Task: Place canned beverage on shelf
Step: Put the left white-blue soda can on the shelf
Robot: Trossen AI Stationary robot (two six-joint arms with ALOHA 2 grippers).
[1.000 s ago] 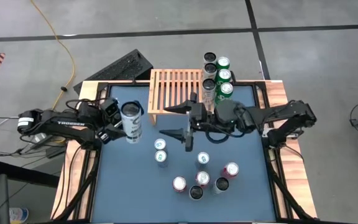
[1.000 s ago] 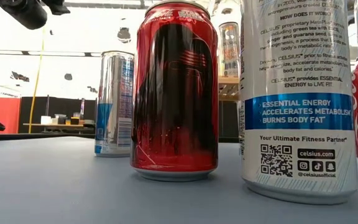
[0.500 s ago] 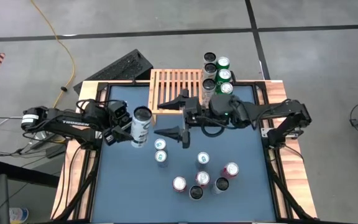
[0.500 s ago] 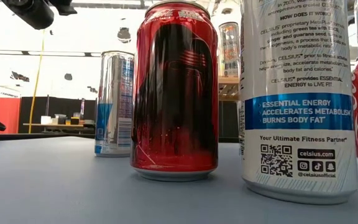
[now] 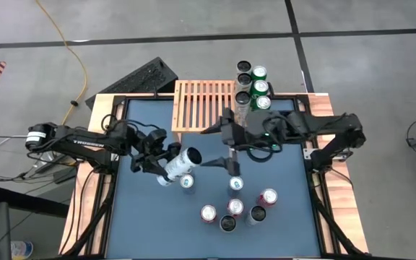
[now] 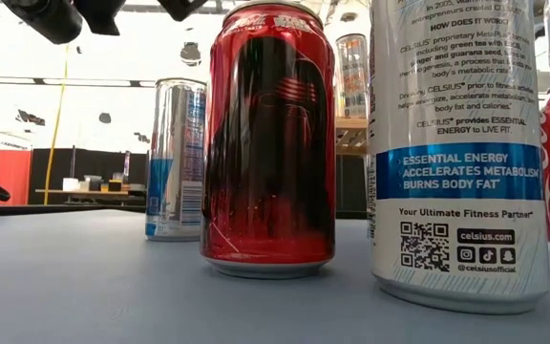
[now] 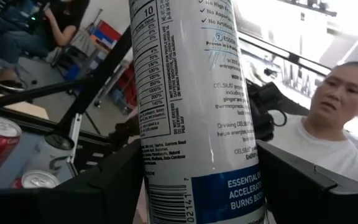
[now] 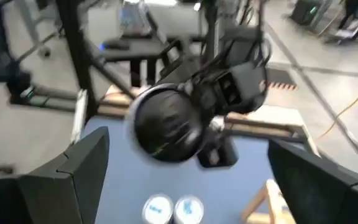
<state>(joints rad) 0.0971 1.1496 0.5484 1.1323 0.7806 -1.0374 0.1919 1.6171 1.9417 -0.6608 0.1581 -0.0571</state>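
A tall white can [image 5: 181, 163] lies nearly level in the air above the blue table mat [image 5: 143, 217], with my left gripper [image 5: 162, 160] shut on it. One round end [image 8: 165, 124] faces my right gripper [image 5: 221, 146], which hangs open just to the can's right and touches nothing. The shelf [image 5: 202, 105], a light-wood slatted rack, stands at the table's far edge. Several cans [image 5: 253, 87] stand upright at its right end. My left gripper pinches the can's round wall [image 7: 166, 186] between its two fingers [image 7: 107, 186], on the half with the blue band. The fingers lie across the can, coming from the table's left. The can is lifted clear and tipped nearly level, its free end toward the table's right.
Several loose cans stand on the mat's near half, among them a silver-blue one [image 5: 186, 181] just below the held can, a red one [image 6: 268, 143] and a white one [image 6: 456, 143]. A black box-like object lies beyond the far left corner. People show in the room behind [image 7: 347, 118].
My left gripper has moved toward the table's right and near side and rolled. The white can it holds has gone from upright to nearly level, its end now toward my right gripper. My right gripper has drawn back a little toward the right and tipped, staying open.
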